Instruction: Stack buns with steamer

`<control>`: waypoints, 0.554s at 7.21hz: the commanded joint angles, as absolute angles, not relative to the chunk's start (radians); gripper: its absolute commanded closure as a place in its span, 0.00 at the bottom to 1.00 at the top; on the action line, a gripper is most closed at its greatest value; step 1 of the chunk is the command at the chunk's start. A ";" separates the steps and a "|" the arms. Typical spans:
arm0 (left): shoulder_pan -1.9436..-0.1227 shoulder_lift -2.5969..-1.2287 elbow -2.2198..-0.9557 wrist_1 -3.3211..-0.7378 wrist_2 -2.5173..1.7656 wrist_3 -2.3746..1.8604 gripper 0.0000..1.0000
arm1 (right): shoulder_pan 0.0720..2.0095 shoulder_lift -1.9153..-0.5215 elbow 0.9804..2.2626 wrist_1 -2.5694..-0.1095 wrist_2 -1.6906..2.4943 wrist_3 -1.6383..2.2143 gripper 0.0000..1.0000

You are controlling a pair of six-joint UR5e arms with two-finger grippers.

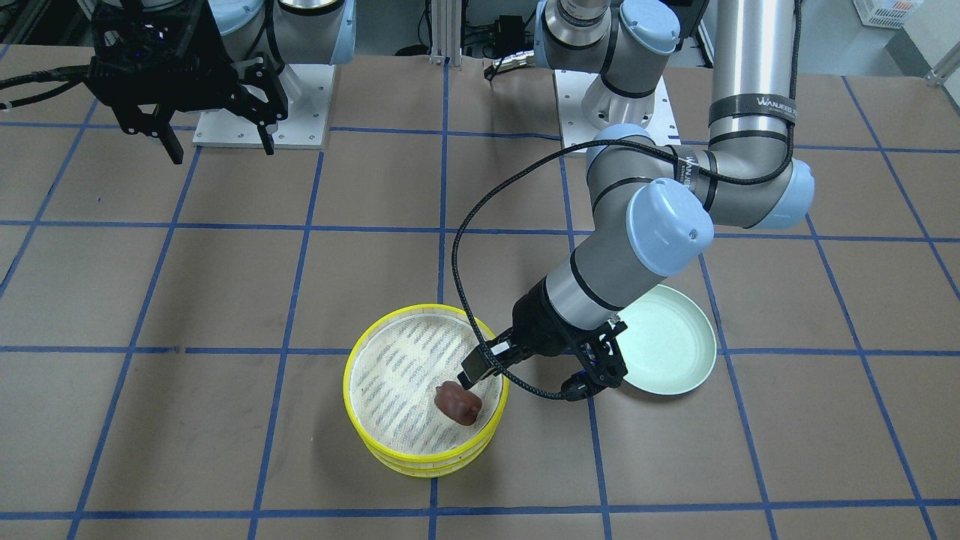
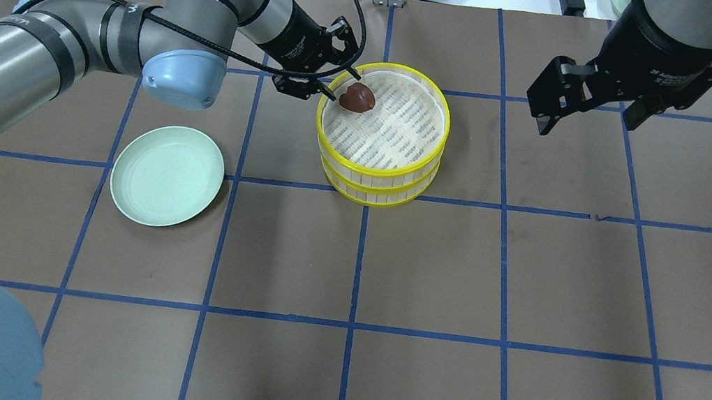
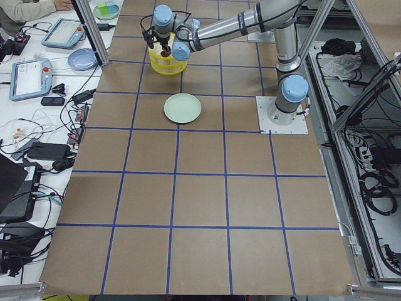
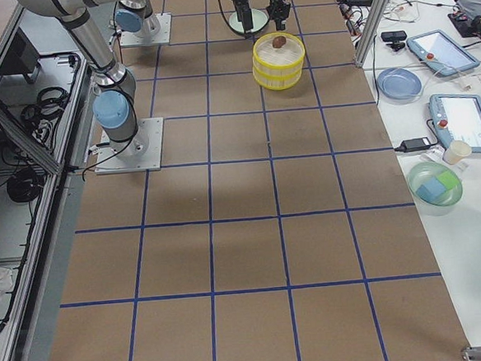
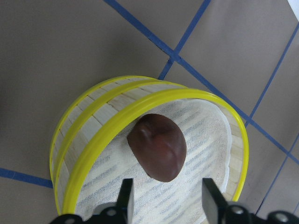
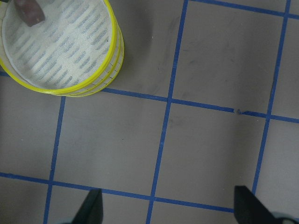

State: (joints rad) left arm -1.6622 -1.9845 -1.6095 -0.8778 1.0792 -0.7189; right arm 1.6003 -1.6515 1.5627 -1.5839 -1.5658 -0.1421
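Brown bun [image 2: 358, 97] lies in top tier of stacked steamer [image 2: 371, 192], near rim. Left gripper [image 5: 166, 188] partly open, fingers clear of bun. Right gripper [image 6: 169, 207] spread wide, well apart from steamer.

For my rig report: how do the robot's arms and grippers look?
The left arm and right arm are silver-grey tubes with pale blue joint caps. A black braided cable loops along the left arm, which bears black straps with pale lettering. The left gripper and right gripper are black, two-fingered.
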 commanded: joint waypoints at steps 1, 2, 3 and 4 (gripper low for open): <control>-1.661 -1.965 -1.579 -0.879 1.124 -0.704 0.05 | 1.600 -1.652 1.565 -1.592 -1.566 -0.149 0.00; -1.651 -1.948 -1.542 -0.918 1.229 -0.587 0.01 | 1.600 -1.655 1.565 -1.589 -1.563 -0.152 0.00; -1.613 -1.931 -1.508 -1.010 1.273 -0.430 0.00 | 1.601 -1.651 1.557 -1.597 -1.563 -0.156 0.00; -1.539 -1.899 -1.493 -1.102 1.329 -0.247 0.00 | 1.601 -1.619 1.548 -1.626 -1.592 -0.156 0.00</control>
